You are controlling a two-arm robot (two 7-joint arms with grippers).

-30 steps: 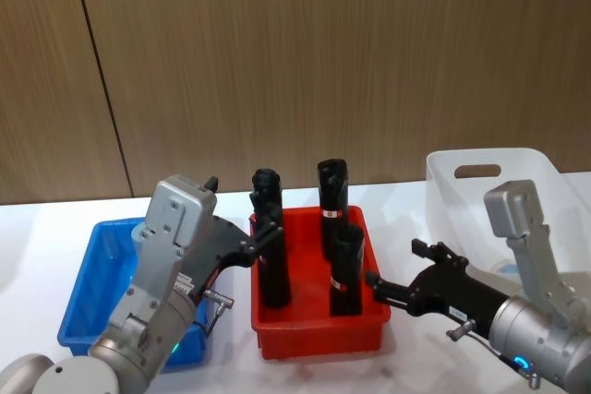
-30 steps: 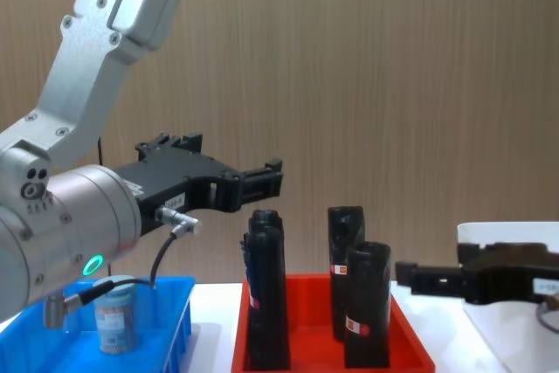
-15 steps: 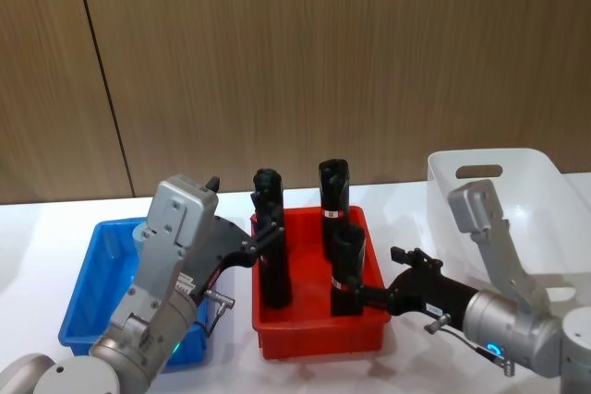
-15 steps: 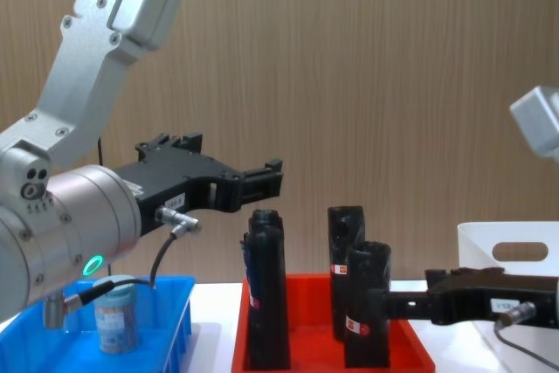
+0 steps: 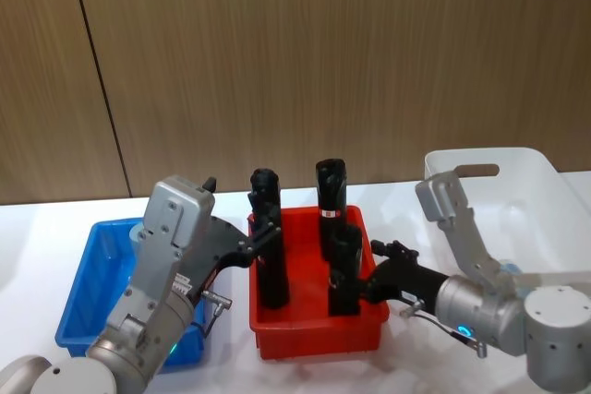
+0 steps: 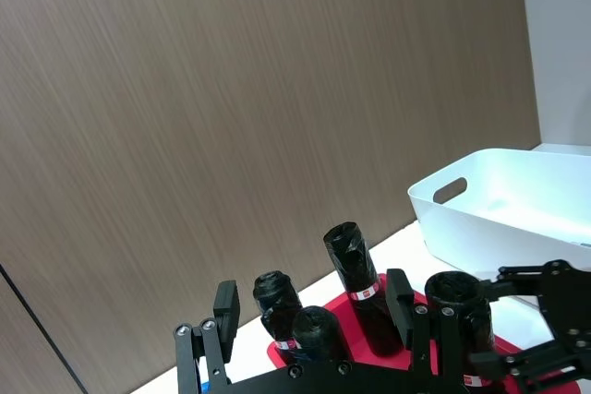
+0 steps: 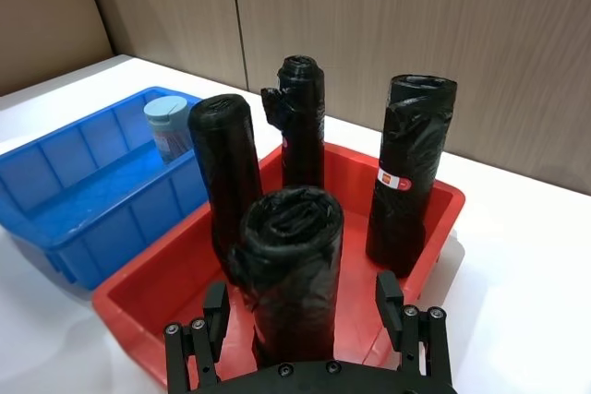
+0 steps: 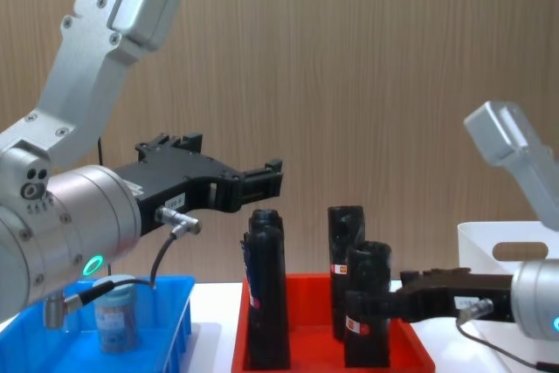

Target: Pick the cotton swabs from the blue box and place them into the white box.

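Right pincer (image 8: 371, 303) is low over the red tray (image 5: 319, 334), fingers spread wide on either side of the near-right black roll (image 5: 344, 269); in the right wrist view the fingertips (image 7: 214, 306) flank the roll w/ a gap each side, so not clamped. Can't tell if any pad touches it.

Left pincer (image 8: 266, 179) hangs raised above the gap btwn blue box (image 5: 88, 292) and red tray, pointing right, jaws open w/ nothing between them; left wrist view shows the two fingers (image 6: 224, 306) well apart.

One cotton swabs jar (image 8: 114, 314) stands upright in the blue box, at its far right part, partly behind the left arm in the chest view. Right wrist view shows its pale lid (image 7: 167, 108) just beyond the rolls.

Four black rolls upright in the red tray, incl. far-right one (image 5: 331, 205) and near-left one (image 5: 269, 265).

White box (image 5: 517, 186) sits far right on the white surface (image 5: 37, 219), well apart from the blue box, red tray between them.
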